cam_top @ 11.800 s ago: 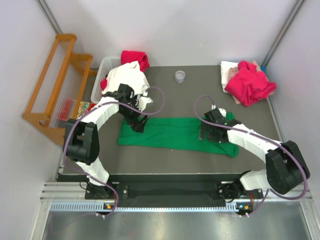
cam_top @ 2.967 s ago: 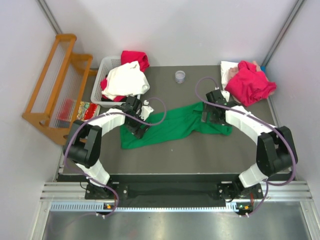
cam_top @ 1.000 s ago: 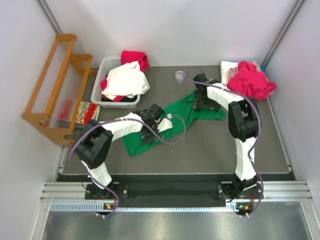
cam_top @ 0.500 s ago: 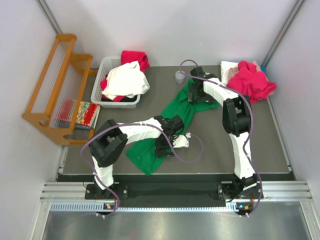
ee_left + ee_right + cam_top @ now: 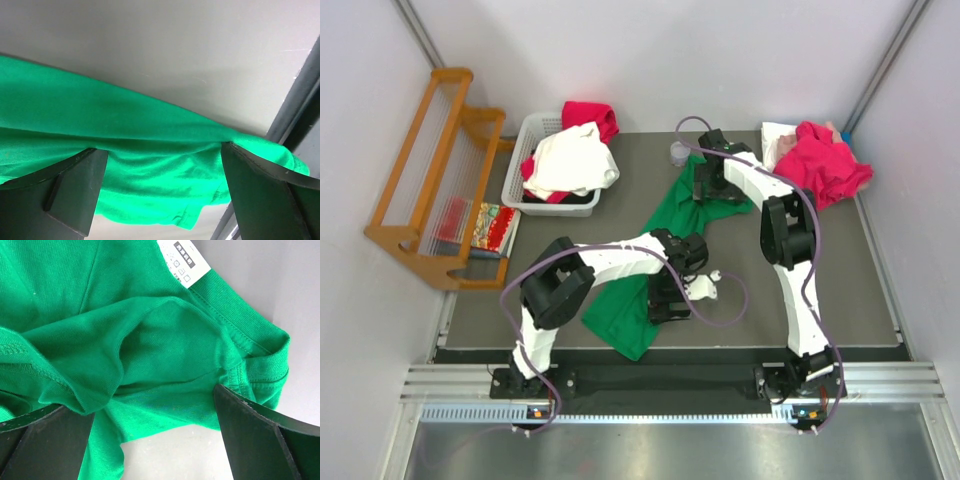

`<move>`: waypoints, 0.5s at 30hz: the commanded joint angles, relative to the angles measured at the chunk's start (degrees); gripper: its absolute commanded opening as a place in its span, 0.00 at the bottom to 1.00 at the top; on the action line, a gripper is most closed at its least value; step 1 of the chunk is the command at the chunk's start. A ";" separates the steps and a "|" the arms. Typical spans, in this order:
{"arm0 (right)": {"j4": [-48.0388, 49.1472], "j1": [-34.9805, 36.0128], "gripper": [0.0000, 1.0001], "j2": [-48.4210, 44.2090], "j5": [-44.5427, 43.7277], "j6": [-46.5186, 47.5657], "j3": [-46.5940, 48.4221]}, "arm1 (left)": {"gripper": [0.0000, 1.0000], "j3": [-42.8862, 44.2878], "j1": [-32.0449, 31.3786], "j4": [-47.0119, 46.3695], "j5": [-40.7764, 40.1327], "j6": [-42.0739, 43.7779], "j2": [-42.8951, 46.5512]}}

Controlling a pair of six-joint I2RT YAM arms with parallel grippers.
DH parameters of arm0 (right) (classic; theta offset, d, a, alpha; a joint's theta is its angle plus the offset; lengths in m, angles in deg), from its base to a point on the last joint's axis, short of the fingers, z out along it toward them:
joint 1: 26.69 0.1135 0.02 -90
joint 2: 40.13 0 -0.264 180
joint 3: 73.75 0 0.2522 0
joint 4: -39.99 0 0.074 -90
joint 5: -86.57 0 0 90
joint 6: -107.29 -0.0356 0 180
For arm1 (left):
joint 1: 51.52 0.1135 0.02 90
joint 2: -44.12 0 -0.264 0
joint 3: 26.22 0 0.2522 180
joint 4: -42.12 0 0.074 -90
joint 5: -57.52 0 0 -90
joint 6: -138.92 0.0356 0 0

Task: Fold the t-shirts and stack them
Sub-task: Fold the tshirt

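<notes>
Grey table (image 5: pixel 840 280): green t-shirt (image 5: pixel 670 215) stretches from left tool (image 5: pixel 658 308) to right tool (image 5: pixel 706 192), both released.

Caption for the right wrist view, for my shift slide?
Right gripper, jaws open, over the bunched collar and white care label of the green t-shirt on the grey table.

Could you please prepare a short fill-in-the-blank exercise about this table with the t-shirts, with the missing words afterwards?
The soft cotton t-shirt lying diagonally across the dark grey table is bright ___.
The white plastic basket stands at the table's far ___ corner.
The left pincer and the right pincer both have their jaws ___.
The small white care label shows in the ___ wrist view.
Missing words: green, left, open, right.
</notes>
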 commanded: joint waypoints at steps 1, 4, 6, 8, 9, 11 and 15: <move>4.29 -0.44 1.00 -0.47 -0.35 -0.15 0.22 | 0.99 -4.20 4.77 -2.11 18.88 0.07 -1.71; 5.00 -0.17 1.00 -2.94 -1.31 -0.23 -0.84 | 0.99 -5.26 12.67 -0.71 20.72 0.69 2.85; 4.91 0.44 1.00 -5.39 -3.33 -0.32 -0.93 | 0.99 -5.71 17.78 1.21 22.92 0.77 5.93; 4.82 1.67 1.00 -8.63 -5.00 0.90 -1.37 | 0.99 -4.92 26.04 2.80 26.88 1.22 10.77; 4.47 2.28 1.00 -9.61 -7.10 1.17 -1.37 | 0.99 -4.57 28.94 4.38 28.45 1.30 12.44; 4.38 4.22 1.00 -13.55 -8.69 2.05 -2.07 | 0.99 -3.77 37.21 5.53 31.09 1.57 17.36; 4.03 8.09 1.00 -19.63 -14.93 4.33 -3.48 | 0.99 -3.24 50.65 7.73 34.62 2.71 26.58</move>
